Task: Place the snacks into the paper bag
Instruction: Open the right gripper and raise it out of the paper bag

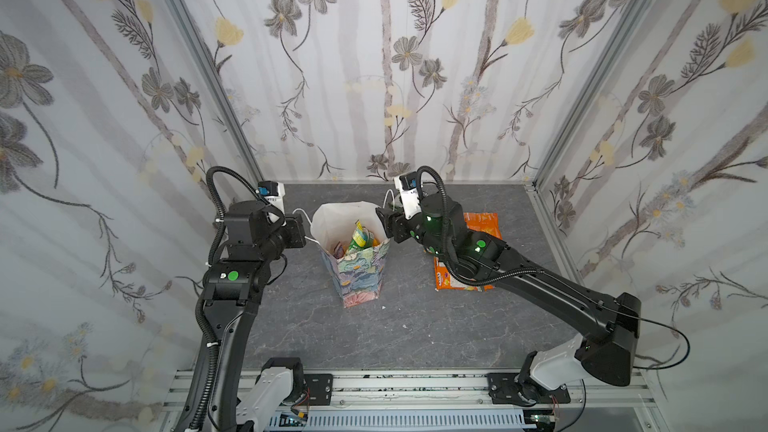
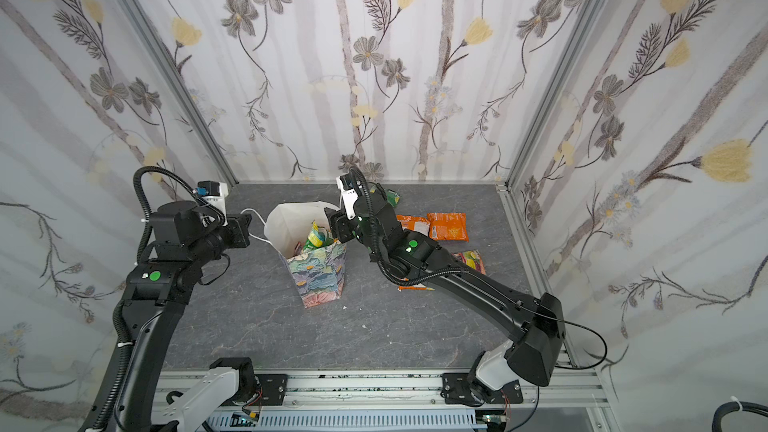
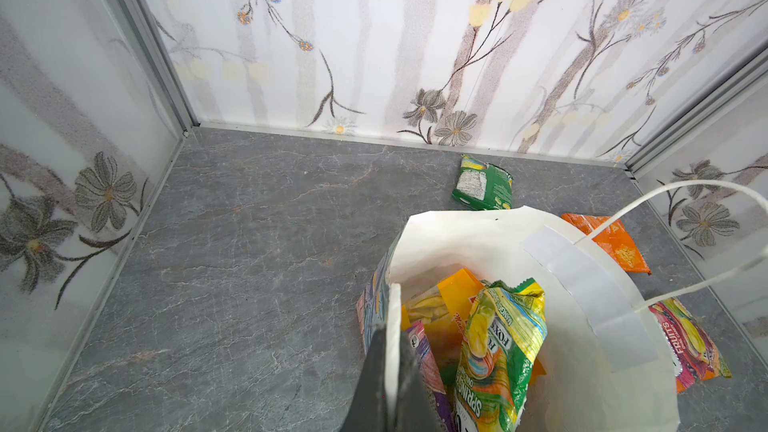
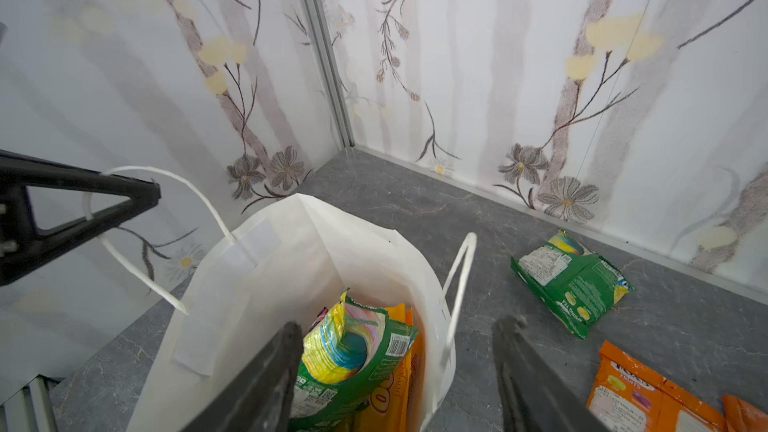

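Several snacks [image 3: 498, 347] lie in the paper bag [image 1: 361, 280]; at least four wait on the tabletop [image 1: 415, 326]. My left gripper [image 3: 390, 338] pinches its handle; my right gripper [image 4: 399, 324] hangs spread, empty.

The counter [image 1: 415, 326] is a grey slab with pale marble veining. The paper bag [image 1: 359, 280] stands on it near the middle, its mouth open upward. 5 packets lie flat on the bare surface, all to the right of the bag. 1 green packet [image 3: 482, 182] lies near the rear edge, its printed label panel facing up. 2 orange packets [image 2: 449, 226] lie side by side further right, their edges touching. A red-and-yellow packet [image 2: 471, 259] lettered FRUITS lies nearer the front. Just beside it, a third orange packet [image 1: 444, 278] shows only in part.
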Motion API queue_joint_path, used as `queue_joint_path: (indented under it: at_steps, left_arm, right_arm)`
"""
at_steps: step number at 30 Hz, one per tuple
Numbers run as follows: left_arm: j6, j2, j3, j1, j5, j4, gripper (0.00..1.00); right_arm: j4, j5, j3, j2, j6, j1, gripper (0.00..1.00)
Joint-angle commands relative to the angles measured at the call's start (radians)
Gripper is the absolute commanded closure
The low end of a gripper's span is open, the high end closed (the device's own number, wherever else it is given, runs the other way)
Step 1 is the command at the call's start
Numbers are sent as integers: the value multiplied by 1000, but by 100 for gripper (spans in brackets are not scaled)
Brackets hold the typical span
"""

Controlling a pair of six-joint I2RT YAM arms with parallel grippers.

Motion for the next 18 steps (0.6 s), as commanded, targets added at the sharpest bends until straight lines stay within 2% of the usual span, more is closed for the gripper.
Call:
queue_joint_path:
  at_steps: [1,4,6,10,13,18]
  left_arm:
    - [7,-13,-6,1,-9,21,98]
    - [7,-22,-12,1,-16,20,98]
    - [7,-28,-17,1,-19,22,98]
    - [6,-28,-22,2,-16,25,98]
    - [7,-27,-20,1,-15,25,98]
    - [2,-21,-6,1,-6,32,98]
  right_arm:
    - [-21,21,23,27,39,-21,30]
    - [-18,27,31,44,44,-44,37]
    - [-6,1,32,53,44,-59,47]
    - [21,-60,54,70,21,-69,76]
    - [-14,-92,120,144,7,-78,99]
    - [-48,-126,244,199,-38,-80,100]
